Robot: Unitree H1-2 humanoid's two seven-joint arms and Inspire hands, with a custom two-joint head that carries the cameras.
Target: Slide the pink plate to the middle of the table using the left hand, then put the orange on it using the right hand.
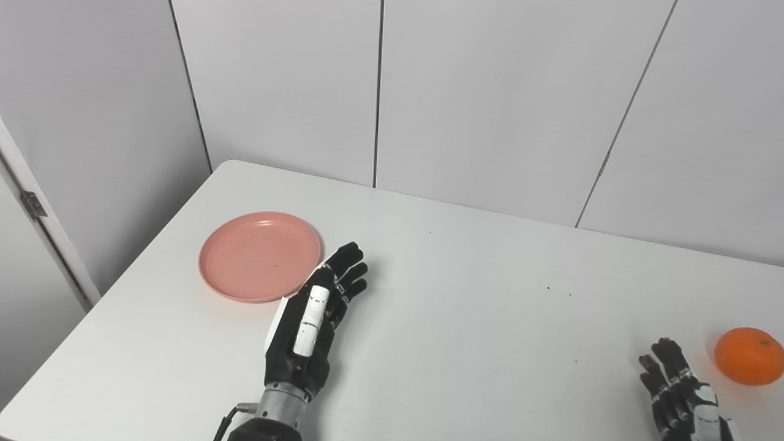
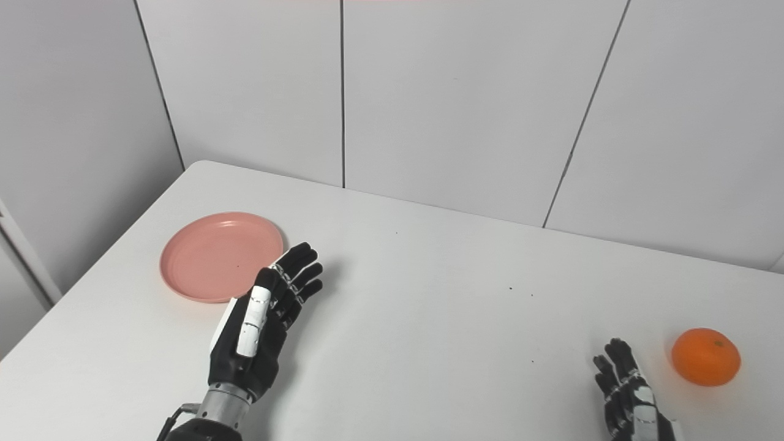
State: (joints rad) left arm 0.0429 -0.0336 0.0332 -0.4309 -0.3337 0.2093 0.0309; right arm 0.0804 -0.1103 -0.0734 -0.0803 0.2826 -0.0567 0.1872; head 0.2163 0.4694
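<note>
Pink plate (image 1: pixel 260 256) bare (orange (image 1: pixel 749 356) on table (image 1: pixel 465 318)).

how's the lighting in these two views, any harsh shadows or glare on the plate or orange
Left eye view: soft, even light; only a faint shadow right of the left robot hand, no glare on the pink plate. Right eye view: the orange casts a pale shadow on the table, sharp focus throughout.

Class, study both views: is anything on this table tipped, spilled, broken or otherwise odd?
Nothing stands out. The pink plate lies flat and empty at the table's left, the orange sits whole at the right, and both the left hand and right hand are open.
</note>
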